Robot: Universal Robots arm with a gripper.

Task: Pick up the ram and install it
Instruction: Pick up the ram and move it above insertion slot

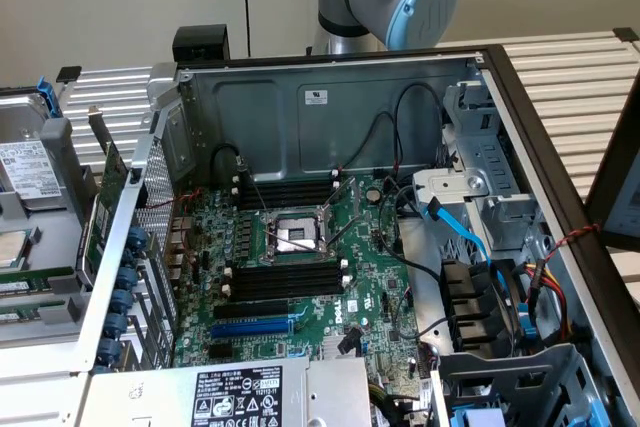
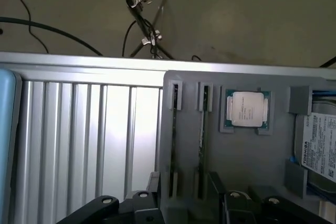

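Observation:
The ram (image 2: pixel 201 129) stands on its thin edge in a slot of the grey parts tray (image 2: pixel 247 156), showing a green edge and a small white label. A second slot (image 2: pixel 174 129) runs beside it. My gripper (image 2: pixel 184 182) hangs over these slots, open, with one black finger (image 2: pixel 155 179) on each side of the pair and nothing held. In the exterior view the tray (image 1: pixel 40 147) lies at the left, with green strips of ram (image 1: pixel 35 288) along it. The motherboard (image 1: pixel 370 277) lies in the open case, with long black memory slots (image 1: pixel 285 277) beside the processor socket (image 1: pixel 295 234).
A processor chip (image 2: pixel 248 108) and a hard drive (image 2: pixel 320 148) sit in the tray near the ram. A ribbed metal table (image 2: pixel 84 140) lies beside the tray. In the case are a blue slot (image 1: pixel 250 327), loose cables (image 1: pixel 470 237) and a power supply (image 1: pixel 240 397).

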